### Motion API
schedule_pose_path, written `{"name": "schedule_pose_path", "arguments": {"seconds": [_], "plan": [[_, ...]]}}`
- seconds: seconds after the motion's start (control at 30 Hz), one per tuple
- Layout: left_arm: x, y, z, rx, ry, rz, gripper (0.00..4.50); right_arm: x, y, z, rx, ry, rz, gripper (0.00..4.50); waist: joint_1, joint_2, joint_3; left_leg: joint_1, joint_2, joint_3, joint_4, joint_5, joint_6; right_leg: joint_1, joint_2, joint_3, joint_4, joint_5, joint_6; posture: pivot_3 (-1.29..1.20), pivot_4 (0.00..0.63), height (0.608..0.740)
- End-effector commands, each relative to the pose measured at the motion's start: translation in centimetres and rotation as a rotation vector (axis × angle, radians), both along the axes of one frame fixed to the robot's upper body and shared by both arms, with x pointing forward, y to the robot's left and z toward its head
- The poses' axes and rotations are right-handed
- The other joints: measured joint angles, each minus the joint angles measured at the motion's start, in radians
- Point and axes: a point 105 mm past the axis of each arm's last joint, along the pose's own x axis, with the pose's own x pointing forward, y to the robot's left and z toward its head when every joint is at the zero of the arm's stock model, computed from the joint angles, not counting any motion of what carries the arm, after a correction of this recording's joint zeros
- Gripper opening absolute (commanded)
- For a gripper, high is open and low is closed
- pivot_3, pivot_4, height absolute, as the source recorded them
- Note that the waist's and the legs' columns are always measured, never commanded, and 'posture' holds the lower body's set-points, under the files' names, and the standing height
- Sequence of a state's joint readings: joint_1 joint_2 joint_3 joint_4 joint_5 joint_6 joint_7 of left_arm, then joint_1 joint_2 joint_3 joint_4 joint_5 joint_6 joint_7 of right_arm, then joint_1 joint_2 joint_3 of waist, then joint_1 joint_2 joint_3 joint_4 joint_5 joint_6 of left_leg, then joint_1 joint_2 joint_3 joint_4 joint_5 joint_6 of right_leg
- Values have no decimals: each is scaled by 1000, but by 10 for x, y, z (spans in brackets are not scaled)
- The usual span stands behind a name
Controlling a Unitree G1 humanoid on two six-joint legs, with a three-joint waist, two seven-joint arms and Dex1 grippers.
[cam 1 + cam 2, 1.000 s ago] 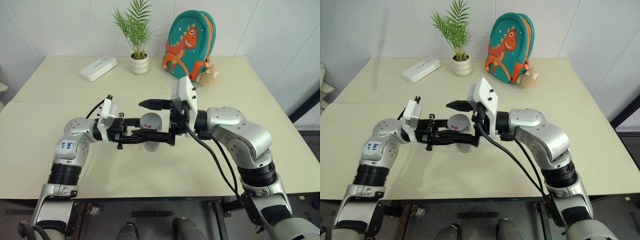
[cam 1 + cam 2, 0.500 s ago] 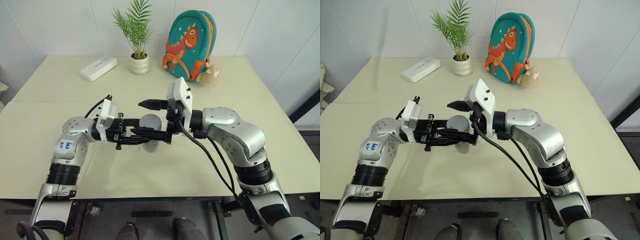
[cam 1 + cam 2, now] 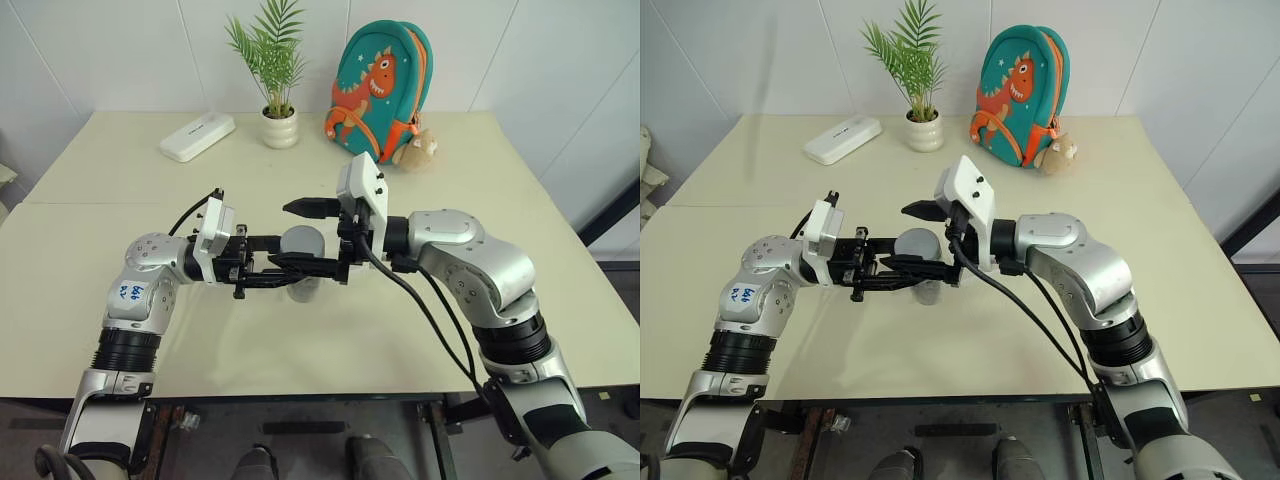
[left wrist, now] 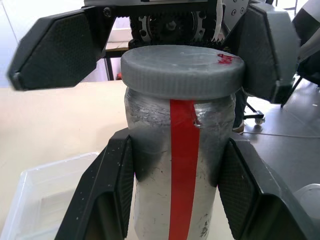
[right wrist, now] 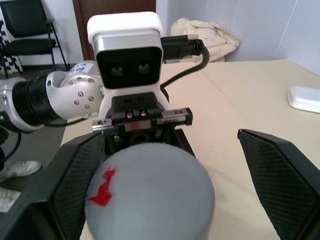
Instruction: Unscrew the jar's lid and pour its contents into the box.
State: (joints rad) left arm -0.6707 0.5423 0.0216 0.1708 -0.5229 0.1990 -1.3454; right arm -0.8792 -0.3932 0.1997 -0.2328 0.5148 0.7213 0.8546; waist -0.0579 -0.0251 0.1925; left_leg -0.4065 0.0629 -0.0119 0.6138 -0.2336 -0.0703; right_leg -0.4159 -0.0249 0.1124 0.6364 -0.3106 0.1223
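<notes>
Head views look down; wrist views closely face the jar (image 4: 179, 165).

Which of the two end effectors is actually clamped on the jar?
The left end effector: its fingers press the jar body, while the right end effector stands open around the lid.

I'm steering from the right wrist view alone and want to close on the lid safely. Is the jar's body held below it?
Observer: Yes. The left gripper is shut on the jar, its fingers pressing both sides just under the lid.
Operator: Where's the box for pouring?
Observer: The box lies on the table, below and beside the held jar.
</notes>
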Motion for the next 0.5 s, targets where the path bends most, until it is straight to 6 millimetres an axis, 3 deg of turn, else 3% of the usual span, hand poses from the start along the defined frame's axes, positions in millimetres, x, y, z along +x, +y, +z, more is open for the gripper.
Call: {"name": "schedule_pose_path", "arguments": {"seconds": [0.03,0.5], "plan": [[-7,3,11,-18,-54,-23,1955,7,-19,15,7,-54,-75,4479,0,0,0,0,0,0,0,0,0,0,0,0,0,0,0,0,150,740],[5,14,9,-23,-22,28,1955,3,-47,22,-30,-63,-151,4479,2,0,0,0,0,0,0,0,0,0,0,0,0,0,-1,0,150,740]]}}
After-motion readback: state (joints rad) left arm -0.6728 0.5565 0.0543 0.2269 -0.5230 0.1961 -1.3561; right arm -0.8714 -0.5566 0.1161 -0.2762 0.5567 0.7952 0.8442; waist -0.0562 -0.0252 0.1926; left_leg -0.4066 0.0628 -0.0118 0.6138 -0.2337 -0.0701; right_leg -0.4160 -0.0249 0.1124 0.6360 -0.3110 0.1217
